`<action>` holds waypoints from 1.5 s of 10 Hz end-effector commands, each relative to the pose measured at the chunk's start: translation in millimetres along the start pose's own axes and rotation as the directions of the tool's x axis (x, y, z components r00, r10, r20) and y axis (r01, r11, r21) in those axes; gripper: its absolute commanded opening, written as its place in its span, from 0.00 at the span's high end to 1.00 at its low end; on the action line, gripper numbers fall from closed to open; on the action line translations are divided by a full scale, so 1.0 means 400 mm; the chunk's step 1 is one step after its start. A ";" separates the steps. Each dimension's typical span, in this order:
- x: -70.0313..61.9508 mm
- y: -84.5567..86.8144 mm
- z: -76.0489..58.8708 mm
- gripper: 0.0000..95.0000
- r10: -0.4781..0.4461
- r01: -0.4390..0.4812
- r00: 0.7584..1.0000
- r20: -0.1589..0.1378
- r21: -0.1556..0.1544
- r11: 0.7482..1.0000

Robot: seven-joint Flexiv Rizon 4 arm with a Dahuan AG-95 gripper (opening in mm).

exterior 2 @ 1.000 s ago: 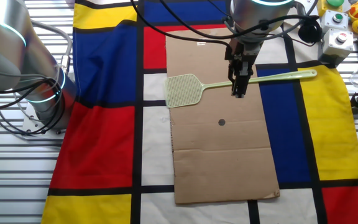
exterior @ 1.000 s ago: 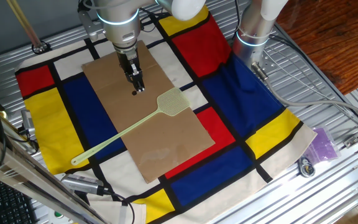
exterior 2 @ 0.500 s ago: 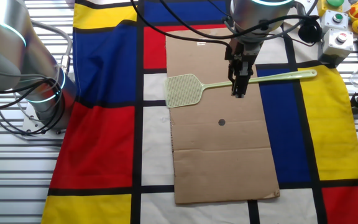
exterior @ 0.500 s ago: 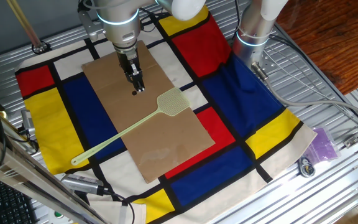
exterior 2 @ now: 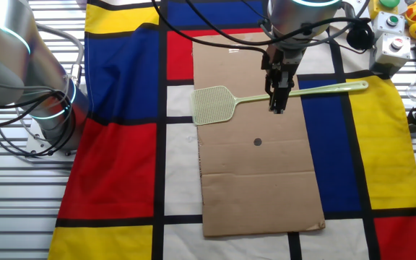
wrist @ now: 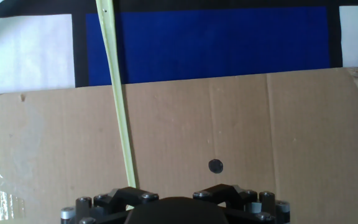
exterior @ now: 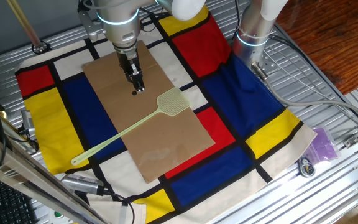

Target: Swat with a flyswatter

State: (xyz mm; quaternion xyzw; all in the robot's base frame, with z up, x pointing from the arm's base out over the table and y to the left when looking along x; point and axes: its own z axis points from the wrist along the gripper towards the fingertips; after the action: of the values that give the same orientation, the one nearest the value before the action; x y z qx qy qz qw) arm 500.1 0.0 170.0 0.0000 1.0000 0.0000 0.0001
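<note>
The flyswatter lies flat and untouched, its mesh head on the brown cardboard sheet and its long thin handle running off the sheet's edge, across the blue panel toward the yellow one of the coloured cloth. A small dark dot sits on the cardboard a little apart from the head.

My gripper hangs above the cardboard, near the dot in one fixed view and over the handle's line in the other, so I judge it is high above the sheet, not down at the handle. In the hand view the handle passes to the left of centre rather than between my fingers, and only the knuckles show. I cannot tell whether the fingers are spread or pressed together; nothing is held.

The main risk I see is a missed grasp. The handle is thin and lies flush on the surface, so if I descend off its line my fingers would close on air or nudge it sideways, and it would slide easily. Coming down too hard could jam the fingertips into the cardboard. A pinch far from the balance point might let the swatter droop or twist, and a swing would then land off the dot.
</note>
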 end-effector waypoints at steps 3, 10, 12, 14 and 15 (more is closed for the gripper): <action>0.000 0.000 0.000 1.00 -0.261 0.261 0.965 0.014 -0.047 0.964; 0.000 0.000 0.000 1.00 -0.284 0.284 0.959 0.020 -0.050 0.957; 0.000 0.000 0.000 1.00 -0.283 0.283 0.959 0.008 -0.044 0.958; 0.000 0.002 0.001 1.00 -0.277 0.277 0.961 -0.001 -0.032 0.960; -0.003 0.009 0.004 1.00 -0.268 0.268 0.963 -0.006 -0.024 0.963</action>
State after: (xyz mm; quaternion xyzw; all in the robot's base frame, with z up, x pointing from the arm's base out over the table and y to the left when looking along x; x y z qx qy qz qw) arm 503.1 5.4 168.2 -0.1353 0.9907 0.0115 -0.0051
